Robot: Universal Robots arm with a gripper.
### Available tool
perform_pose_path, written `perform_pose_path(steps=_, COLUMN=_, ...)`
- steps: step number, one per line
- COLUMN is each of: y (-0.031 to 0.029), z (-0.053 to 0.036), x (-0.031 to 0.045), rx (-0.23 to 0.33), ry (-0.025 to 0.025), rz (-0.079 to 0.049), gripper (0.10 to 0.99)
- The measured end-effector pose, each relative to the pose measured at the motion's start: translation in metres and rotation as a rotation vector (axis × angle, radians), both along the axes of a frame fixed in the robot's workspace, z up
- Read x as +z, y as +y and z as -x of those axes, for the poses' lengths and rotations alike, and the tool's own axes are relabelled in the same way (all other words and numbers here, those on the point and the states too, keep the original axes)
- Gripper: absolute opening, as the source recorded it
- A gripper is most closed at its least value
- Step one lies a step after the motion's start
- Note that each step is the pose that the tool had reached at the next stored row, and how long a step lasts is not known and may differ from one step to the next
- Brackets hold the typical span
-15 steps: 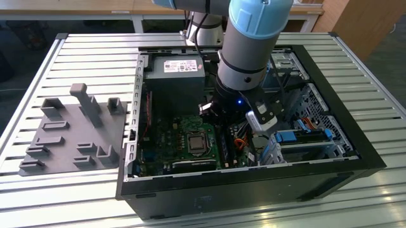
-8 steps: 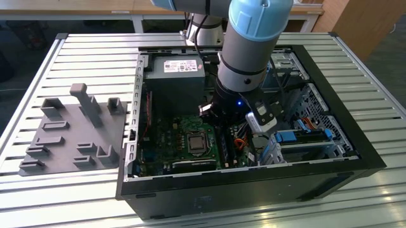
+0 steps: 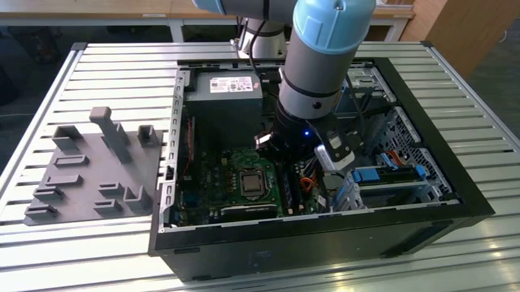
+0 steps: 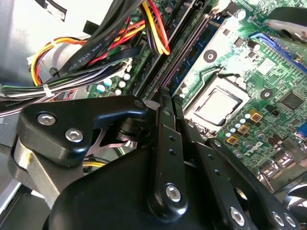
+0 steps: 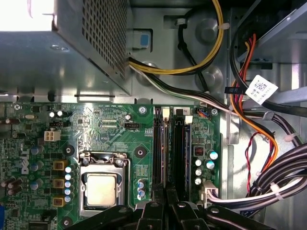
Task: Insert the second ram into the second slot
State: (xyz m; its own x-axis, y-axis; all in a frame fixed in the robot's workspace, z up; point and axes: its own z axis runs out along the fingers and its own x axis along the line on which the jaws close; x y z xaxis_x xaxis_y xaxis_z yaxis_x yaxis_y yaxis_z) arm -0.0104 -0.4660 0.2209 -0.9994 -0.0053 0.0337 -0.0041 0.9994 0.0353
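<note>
The second ram (image 5: 164,153) stood on edge in the memory slots (image 5: 178,153) beside the processor socket (image 5: 101,187), directly under the gripper (image 5: 165,199), whose fingers (image 4: 165,103) were drawn nearly together around its top edge. The motherboard (image 5: 105,134) lay inside the open computer case (image 3: 422,182), with the power supply (image 3: 223,91) and cable bundle (image 4: 96,52) nearby.

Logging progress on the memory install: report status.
Gripper down inside the case, over the memory slots. Hold unconfirmed. Cable bundle close alongside.
</note>
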Motion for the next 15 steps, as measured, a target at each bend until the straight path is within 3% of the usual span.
perform_pose_path(steps=15, y=-0.0003, z=-0.0001, x=-0.0009, rx=-0.007, ry=0.0001, rz=0.000, gripper=0.133)
